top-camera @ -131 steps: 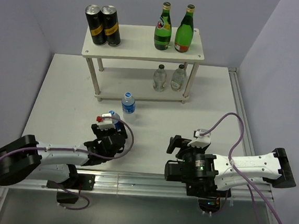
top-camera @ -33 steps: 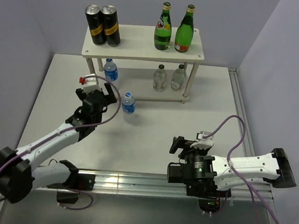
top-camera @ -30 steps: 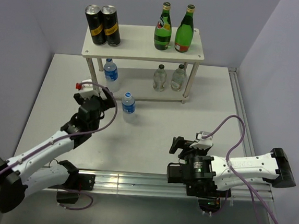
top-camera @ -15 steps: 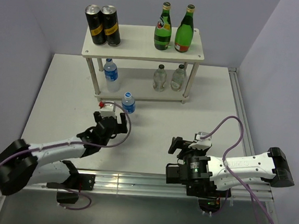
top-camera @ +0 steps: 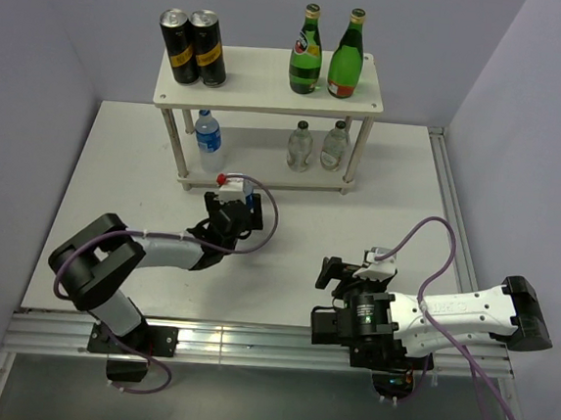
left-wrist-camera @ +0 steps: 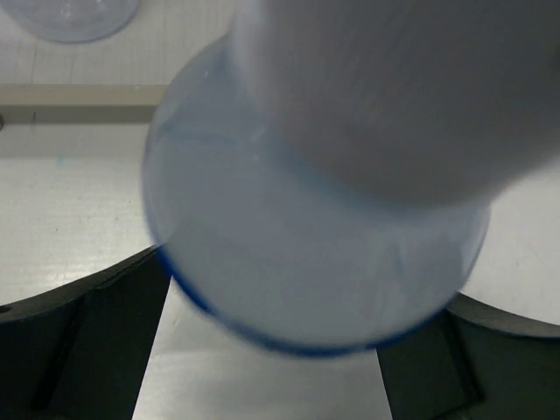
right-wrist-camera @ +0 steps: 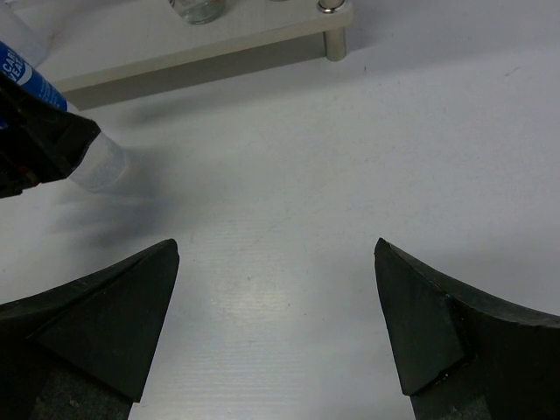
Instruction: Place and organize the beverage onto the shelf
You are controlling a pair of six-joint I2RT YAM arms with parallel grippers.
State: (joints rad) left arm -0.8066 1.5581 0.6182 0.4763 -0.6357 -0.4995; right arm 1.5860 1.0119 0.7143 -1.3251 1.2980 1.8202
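We are seeing the left gripper (top-camera: 244,207) with its fingers (left-wrist-camera: 79,350) spread wide, one on each side of a small blue-labelled water bottle (left-wrist-camera: 306,262) that is standing on the table (top-camera: 116,176) between them. We cannot tell whether the pads are touching it. The shelf (top-camera: 271,96) is standing just beyond those fingertips, carrying two black cans (top-camera: 194,47) and two green glass bottles (top-camera: 324,52) on top, with a second water bottle (top-camera: 206,137) and two clear bottles (top-camera: 317,146) below. The right gripper (right-wrist-camera: 276,262) is hovering fully spread, holding nothing, the shelf well ahead of its fingertips.
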